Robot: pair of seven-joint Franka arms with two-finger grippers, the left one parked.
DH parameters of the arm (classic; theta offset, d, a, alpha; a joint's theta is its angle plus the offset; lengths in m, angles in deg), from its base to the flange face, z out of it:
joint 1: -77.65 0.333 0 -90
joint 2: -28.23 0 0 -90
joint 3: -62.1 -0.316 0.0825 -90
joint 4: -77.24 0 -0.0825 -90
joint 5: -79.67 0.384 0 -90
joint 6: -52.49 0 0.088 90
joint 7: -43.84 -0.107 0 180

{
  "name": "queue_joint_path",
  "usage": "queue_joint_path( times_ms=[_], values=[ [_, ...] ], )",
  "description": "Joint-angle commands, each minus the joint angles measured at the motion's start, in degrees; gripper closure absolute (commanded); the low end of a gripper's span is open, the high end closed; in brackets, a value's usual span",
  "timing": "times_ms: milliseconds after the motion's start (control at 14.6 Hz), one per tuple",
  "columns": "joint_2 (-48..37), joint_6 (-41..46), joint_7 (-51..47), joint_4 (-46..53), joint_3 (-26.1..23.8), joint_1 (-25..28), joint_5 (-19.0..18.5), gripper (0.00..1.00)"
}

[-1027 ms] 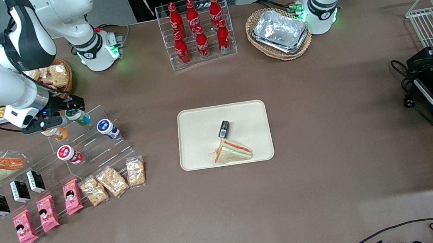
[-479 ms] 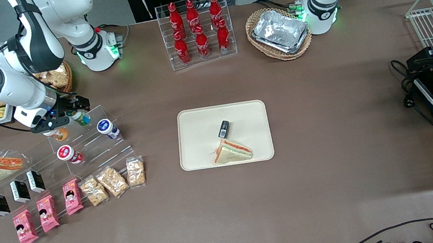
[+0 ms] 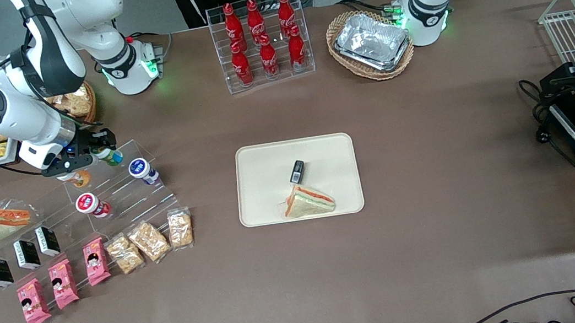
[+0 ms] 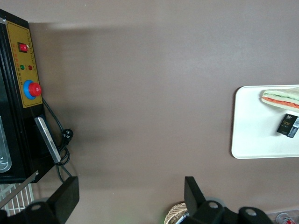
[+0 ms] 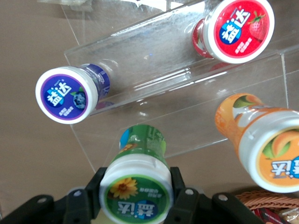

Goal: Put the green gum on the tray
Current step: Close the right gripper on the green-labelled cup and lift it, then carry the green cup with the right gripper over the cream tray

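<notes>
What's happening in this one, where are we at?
The right arm's gripper is at the clear acrylic stand toward the working arm's end of the table, with its fingers closed on the lid end of the green gum. The orange canister, blue canister and red canister sit on the stand around it. The tray at mid-table holds a sandwich and a small black pack; no gum is on it yet.

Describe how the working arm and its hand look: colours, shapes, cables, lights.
The working arm has rounded white shells with black joint bands and a black cable along it. Its base ring glows green. The hand is black with two short fingers and a small blue light.
</notes>
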Motion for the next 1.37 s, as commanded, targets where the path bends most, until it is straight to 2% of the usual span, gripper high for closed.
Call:
queue_joint_path(
  times_ms=[0, 548, 890, 1096, 1301],
  values=[
    [-1.44, 2.78, 1.09, 2.84, 0.33, -0.03, -1.31, 0.81],
    [1.98, 18.86, 2.93, 22.78, 0.24, 0.24, -1.13, 0.81],
    [9.27, 31.25, 2.85, 40.17, -0.11, 0.94, 0.01, 0.81],
    [10.95, 35.83, 1.53, 46.09, -0.46, 2.08, 3.07, 0.81],
    [10.95, 38.47, -6.44, 48.29, -5.1, 2.08, 5.8, 0.81]
  ],
)
